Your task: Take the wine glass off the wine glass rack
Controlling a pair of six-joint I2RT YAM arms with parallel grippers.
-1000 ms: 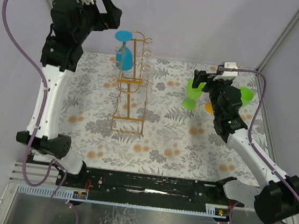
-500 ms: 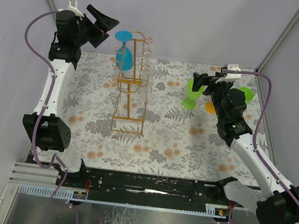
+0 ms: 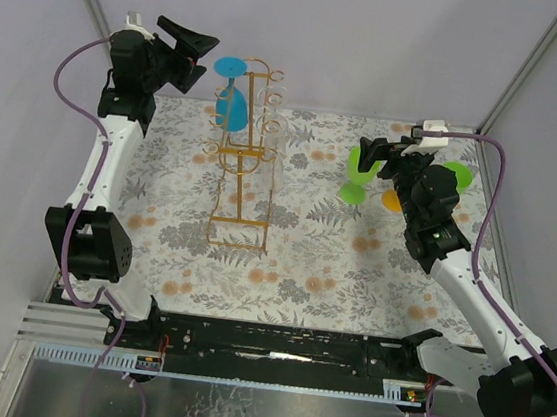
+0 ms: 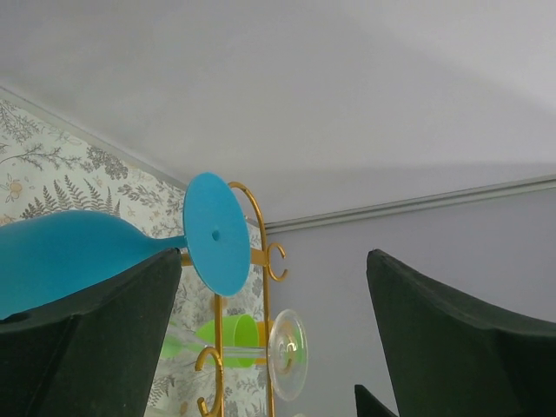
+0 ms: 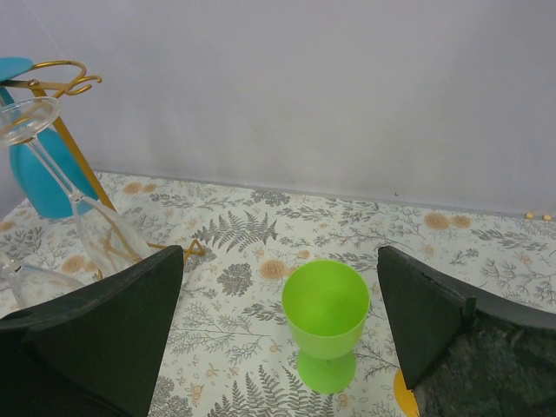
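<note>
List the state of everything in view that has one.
wine glass rack: standing upright, glasses hung on it
blue wine glass: hanging upside down on the rack, not gripped
clear wine glass: hanging upside down on the rack
green wine glass: standing upright, empty, off the rack
left end effector: open, empty, near blue wine glass
right end effector: open, empty

Left jaws, ahead: blue wine glass [image 4: 215, 234] foot; wine glass rack [image 4: 258, 257] hooks behind it.
Right jaws, ahead: green cup [image 5: 326, 308]; free table [image 5: 486, 243] either side.

A green goblet [image 5: 326, 308] stands upright on the floral tablecloth [image 5: 243, 234].
</note>
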